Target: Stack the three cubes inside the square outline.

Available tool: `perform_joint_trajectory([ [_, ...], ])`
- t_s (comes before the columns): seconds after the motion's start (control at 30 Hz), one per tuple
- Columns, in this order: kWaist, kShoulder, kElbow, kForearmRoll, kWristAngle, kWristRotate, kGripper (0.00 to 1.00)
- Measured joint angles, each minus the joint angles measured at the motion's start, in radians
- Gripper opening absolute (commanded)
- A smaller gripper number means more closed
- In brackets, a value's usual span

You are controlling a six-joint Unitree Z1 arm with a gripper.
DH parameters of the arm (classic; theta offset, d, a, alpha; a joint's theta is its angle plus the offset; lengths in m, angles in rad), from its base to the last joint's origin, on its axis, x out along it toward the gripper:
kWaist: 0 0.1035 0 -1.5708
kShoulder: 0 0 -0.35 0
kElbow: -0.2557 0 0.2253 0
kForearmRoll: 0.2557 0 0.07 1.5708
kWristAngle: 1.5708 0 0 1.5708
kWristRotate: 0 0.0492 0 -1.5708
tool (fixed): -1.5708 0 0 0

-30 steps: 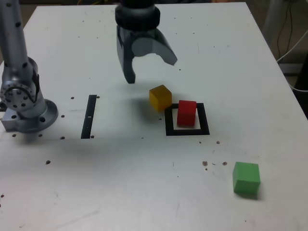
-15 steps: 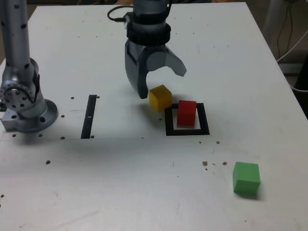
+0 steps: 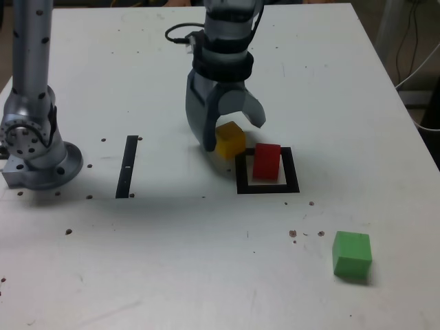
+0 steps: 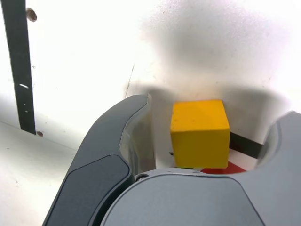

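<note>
Open jaws (image 4: pixel 214 134) straddle one yellow cube (image 4: pixel 200 134); one red (image 3: pixel 267 162), one green (image 3: pixel 352 255) stand apart.

The red cube (image 3: pixel 267 162) lies inside the square outline (image 3: pixel 291 187) — the yellow cube (image 3: pixel 231 141) by its corner, the green cube (image 3: pixel 352 255) well apart.

Yellow cube (image 3: pixel 230 141), red cube (image 3: pixel 267 163), green cube (image 3: pixel 352 255), black-and-white square outline (image 3: pixel 291 170)

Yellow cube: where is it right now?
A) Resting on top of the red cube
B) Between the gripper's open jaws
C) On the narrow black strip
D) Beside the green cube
B: the wrist view shows the yellow cube between the two jaws of the gripper, with a gap on either side.
</note>
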Motion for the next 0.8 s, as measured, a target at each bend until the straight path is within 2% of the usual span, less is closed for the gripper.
perform_joint_trajectory([
  [0.27, 0.000, 0.007, 0.001, -0.002, -0.017, 0.000, 0.61],
  [0.53, 0.000, 0.007, 0.005, -0.006, -0.024, 0.000, 0.52],
  [0.8, 0.000, 0.007, 0.005, -0.007, -0.021, 0.000, 0.26],
])
